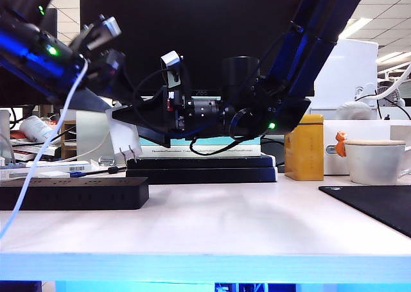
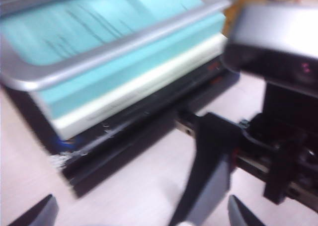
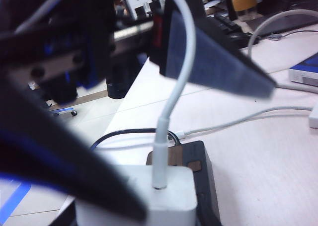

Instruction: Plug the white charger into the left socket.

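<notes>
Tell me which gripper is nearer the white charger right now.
Right. The right gripper reaches across and holds the charger just above the power strip. The left gripper is open, close beside it on the exterior view's left, not touching the charger.

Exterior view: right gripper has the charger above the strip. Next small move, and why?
Probably ease the right gripper straight down, slowly. The white charger it holds hangs prongs-down, not yet touching the power strip. Alignment can't be judged side-on. The left gripper is open, up at the left, holding nothing.
</notes>
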Robot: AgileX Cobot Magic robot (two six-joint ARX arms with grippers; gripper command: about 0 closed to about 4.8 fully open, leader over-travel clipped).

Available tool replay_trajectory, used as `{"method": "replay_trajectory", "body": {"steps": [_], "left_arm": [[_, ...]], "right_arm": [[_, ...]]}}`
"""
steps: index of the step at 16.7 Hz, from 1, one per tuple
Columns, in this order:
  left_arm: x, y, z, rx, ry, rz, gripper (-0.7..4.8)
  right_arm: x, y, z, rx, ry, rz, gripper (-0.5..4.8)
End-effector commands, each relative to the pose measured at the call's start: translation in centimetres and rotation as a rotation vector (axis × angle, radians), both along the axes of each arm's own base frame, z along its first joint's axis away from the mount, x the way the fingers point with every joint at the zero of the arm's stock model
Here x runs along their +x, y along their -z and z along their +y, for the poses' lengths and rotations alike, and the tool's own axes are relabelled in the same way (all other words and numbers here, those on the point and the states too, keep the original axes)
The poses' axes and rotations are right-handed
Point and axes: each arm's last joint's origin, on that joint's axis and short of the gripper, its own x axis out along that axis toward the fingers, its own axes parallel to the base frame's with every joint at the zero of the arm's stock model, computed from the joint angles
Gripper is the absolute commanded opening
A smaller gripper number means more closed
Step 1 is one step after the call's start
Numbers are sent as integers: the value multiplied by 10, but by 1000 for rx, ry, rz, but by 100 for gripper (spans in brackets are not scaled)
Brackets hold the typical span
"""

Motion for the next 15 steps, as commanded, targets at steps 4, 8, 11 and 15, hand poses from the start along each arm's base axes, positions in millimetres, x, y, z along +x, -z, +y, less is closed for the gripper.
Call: {"method": "replay_trajectory", "body": {"steps": [4,8,11,15], "left_arm": [[-17,-14,14,112,-99,39,479],[-20,-9,16,170,-124,93,479],[-20,-9,17,192,-162,91,479],[-22,-14,21,240,-254,70,479]], "right_arm": [[-2,-8,3,19,-17,-21,202],[-3,-8,4,18,-20,-20,202],[-3,-6,5,12,-6,-16,202],[-2,-4,5,6,16,-27,202]]}}
